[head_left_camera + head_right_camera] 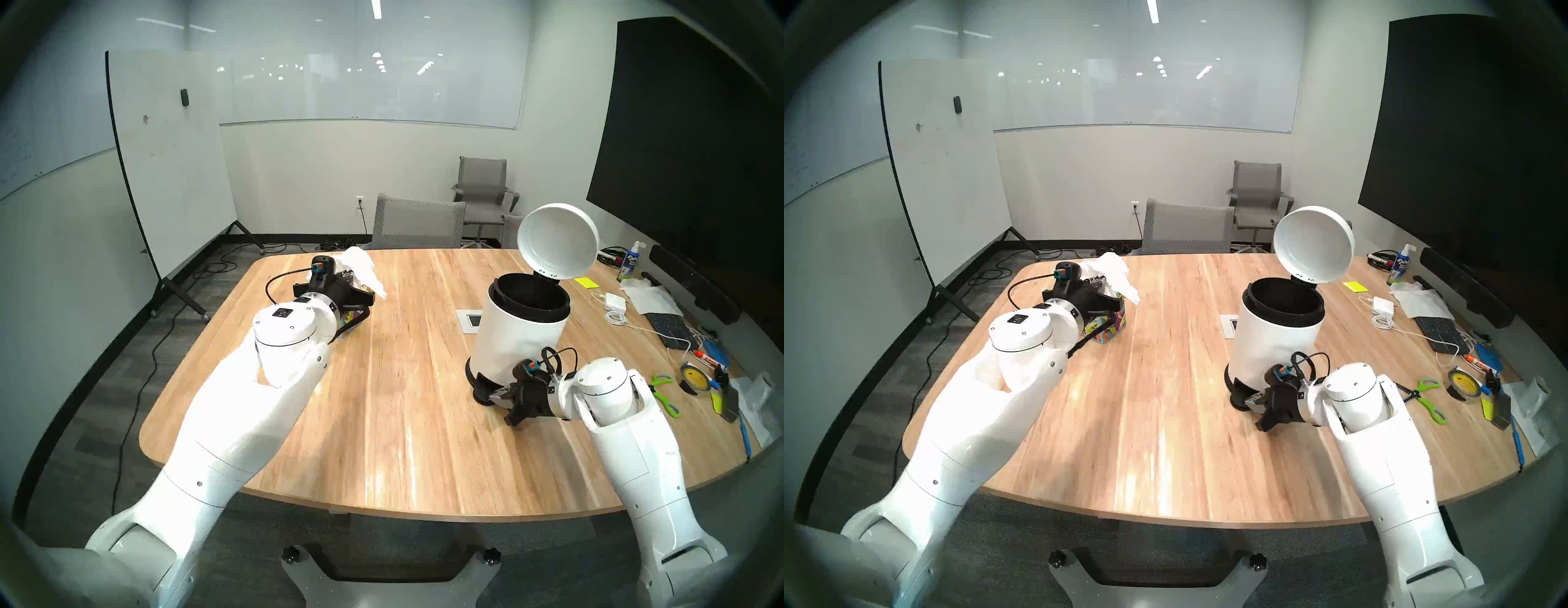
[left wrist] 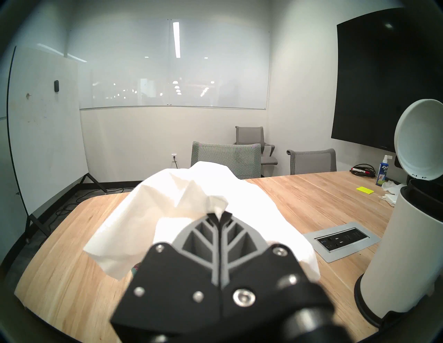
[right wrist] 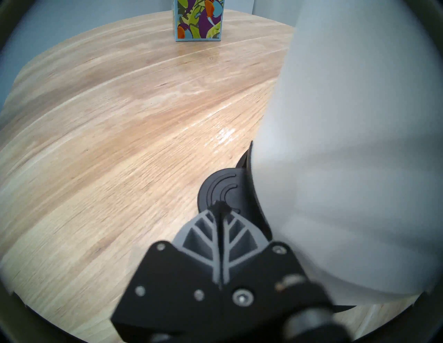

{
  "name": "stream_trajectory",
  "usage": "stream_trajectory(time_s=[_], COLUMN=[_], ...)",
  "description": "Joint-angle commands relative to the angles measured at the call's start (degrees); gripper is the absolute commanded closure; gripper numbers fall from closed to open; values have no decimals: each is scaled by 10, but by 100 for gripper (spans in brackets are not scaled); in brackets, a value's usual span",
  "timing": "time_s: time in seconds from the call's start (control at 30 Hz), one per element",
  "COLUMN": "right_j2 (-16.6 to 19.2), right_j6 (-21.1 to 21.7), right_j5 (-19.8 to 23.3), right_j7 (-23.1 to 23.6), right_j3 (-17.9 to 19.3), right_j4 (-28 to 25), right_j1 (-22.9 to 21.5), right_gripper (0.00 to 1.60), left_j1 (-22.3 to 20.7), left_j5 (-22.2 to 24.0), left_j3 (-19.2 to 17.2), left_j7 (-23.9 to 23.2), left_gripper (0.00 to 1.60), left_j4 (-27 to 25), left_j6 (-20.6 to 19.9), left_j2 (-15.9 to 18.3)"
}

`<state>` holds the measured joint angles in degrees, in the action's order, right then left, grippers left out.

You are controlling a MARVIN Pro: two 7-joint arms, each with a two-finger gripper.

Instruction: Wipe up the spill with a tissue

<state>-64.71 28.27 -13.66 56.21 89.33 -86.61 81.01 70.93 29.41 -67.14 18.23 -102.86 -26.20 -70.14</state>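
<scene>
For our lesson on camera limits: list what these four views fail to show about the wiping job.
- The spill: seen in no view.
- Tissue box: head views, mostly hidden by the left gripper; right wrist view, top cut off.
- Tissue: far side hidden, any stain unseen.
- Pedal: whether the right gripper actually touches it.

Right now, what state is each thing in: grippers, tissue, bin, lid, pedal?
left gripper: shut on tissue, level above table
tissue: crumpled, pinched at one fold, hanging free
right gripper: shut, tips on pedal
pedal: under gripper tips
pedal bin: upright
lid: raised open
</scene>
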Motion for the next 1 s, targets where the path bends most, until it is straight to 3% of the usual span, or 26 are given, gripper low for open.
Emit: stream_trajectory(time_s=[0.0,0.97], right_j2=[-10,-12], right_j6=[-9,-9], right_j5=[-6,-12], right_j7=[-4,-7], right_j3=[-16,-22], right_j4=[46,58], right_j1=[-9,-20], right_gripper=[160,160], left_j1=[-7,-7], left_j5=[0,-1], left_j3=[-2,-3], left_j7=[0,0], left_gripper=[160,160], left_j4=[-15,-15], left_j6=[2,2], left_j2=[-1,-2])
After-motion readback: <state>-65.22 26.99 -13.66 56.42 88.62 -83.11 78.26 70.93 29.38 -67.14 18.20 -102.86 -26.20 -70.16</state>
